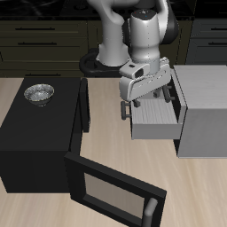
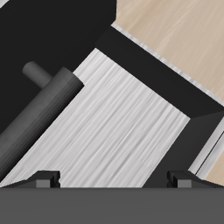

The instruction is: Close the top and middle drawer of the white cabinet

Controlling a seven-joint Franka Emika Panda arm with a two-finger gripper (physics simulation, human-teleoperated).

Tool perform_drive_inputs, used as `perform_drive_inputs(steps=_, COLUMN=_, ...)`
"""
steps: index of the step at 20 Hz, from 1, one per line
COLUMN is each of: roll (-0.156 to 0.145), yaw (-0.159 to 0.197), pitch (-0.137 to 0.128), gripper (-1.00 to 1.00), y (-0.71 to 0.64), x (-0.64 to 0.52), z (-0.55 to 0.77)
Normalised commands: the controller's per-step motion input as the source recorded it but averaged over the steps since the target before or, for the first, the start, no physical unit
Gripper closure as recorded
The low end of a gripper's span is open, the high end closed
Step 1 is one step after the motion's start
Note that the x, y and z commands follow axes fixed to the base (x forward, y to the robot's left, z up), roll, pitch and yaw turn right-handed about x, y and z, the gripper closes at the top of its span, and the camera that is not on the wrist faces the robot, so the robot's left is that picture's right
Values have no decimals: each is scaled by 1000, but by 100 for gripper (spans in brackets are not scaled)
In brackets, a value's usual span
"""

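Note:
The white cabinet (image 1: 206,106) stands on the table with one drawer (image 1: 158,122) pulled well out toward the black microwave; I cannot tell which level it is. My gripper (image 1: 144,100) hangs just above this open drawer, fingers spread and holding nothing. In the wrist view the drawer's grey inside (image 2: 122,114) fills the frame, with the dark round handle (image 2: 44,105) of the drawer above at the inner end. My gripper (image 2: 112,179) is open there, and both fingertips (image 2: 45,178) show over the drawer. The drawer above it is also slightly open.
A black microwave (image 1: 35,133) stands beside the cabinet with its door (image 1: 111,188) swung open toward the table's front edge. A metal bowl (image 1: 38,92) sits on top of it. Bare wooden tabletop (image 2: 175,35) lies past the drawer.

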Motion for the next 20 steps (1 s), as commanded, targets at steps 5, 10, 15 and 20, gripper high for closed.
perform_drive_inputs(steps=5, roll=36, yaw=-15, pitch=-18, gripper=-100, y=203, x=10, z=-111)
perform_drive_inputs(steps=10, roll=57, yaw=29, pitch=-41, gripper=-100, y=227, x=-70, z=-99)
perform_drive_inputs(steps=15, roll=15, yaw=8, pitch=2, gripper=-100, y=108, x=-31, z=-41)
perform_drive_inputs(steps=20, roll=-23, yaw=-14, pitch=35, gripper=-100, y=-253, x=-1, z=91)
